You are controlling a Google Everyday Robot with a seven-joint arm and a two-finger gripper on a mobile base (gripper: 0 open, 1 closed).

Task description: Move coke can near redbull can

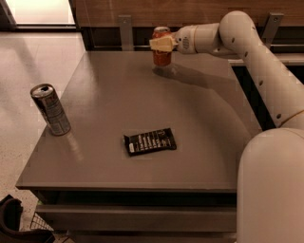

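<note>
One dark snack wrapper [150, 141] lies flat nearest the camera, well in front of the claw [160, 44] and about in line with it; its white print is too small to read. One redbull can [51, 110] stands upright far to the left of the claw and well toward the camera, close to the left edge of the bench [199, 123]; its side print cannot be read. The bench top is plain grey-brown. One coke can [162, 58], the second of two cans, is held just above the bench top at the far edge, and the single claw is clamped round its upper part, hiding any lettering. Pale speckled floor [28, 61] lies left; a wooden wall [142, 9] runs behind.
</note>
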